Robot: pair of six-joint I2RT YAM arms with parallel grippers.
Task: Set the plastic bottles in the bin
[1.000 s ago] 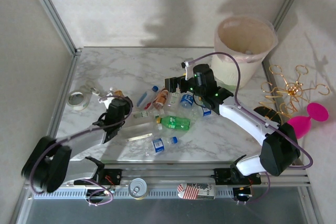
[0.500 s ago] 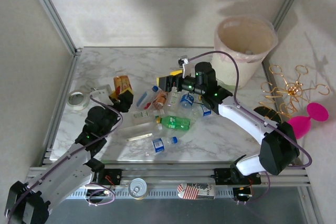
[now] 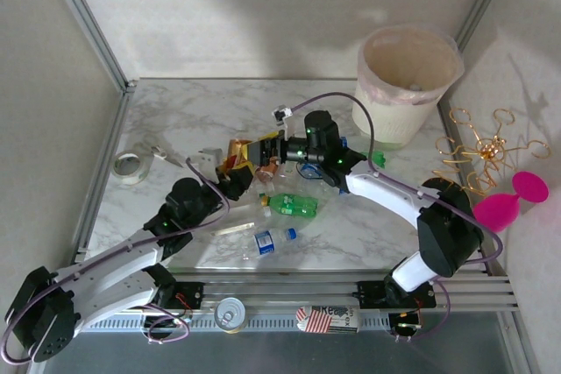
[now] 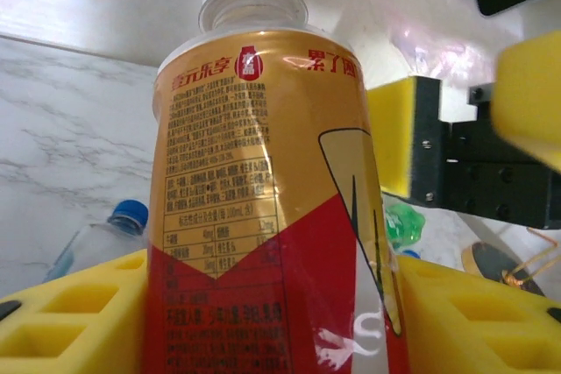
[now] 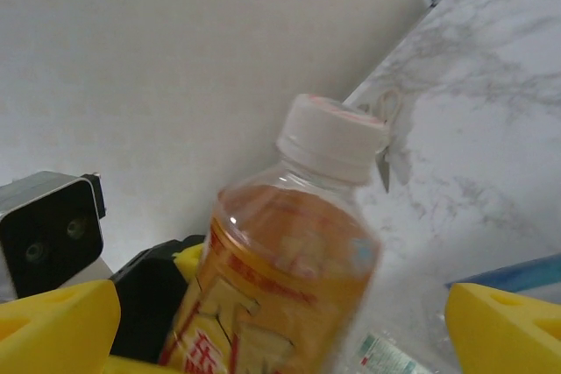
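Left wrist view, item one: orange-labelled bottle (image 4: pixel 254 216), white cap, gold-and-red label, upright in frame, clamped low on its body by my left gripper (image 4: pixel 272 326), yellow pads pressed to both its sides. Just past its shoulder stands my right gripper (image 4: pixel 465 120), jaws spread wide. Right wrist view: the bottle (image 5: pixel 280 278), cap end toward the lens and tilted, sits between my right gripper's yellow fingers (image 5: pixel 53 321) with a gap on each side; that gripper has hold of nothing. Top external view: the bottle (image 3: pixel 238 151) is held up over the middle of the marble table (image 3: pixel 193 111), with my left gripper (image 3: pixel 235 172) on it from the near side and my right gripper (image 3: pixel 266 151) meeting it from the right. On the table nearby, a loose cluster: green bottle (image 3: pixel 294 206), clear blue-labelled bottle (image 3: pixel 267 241). Bin (image 3: pixel 394 120), cream, pink-lined, at the far right corner, well apart from the held bottle. Tape roll (image 3: pixel 129 166) near the left edge. Pink goblet (image 3: pixel 508 203) and gold wire stand (image 3: pixel 482 142) off the right side.
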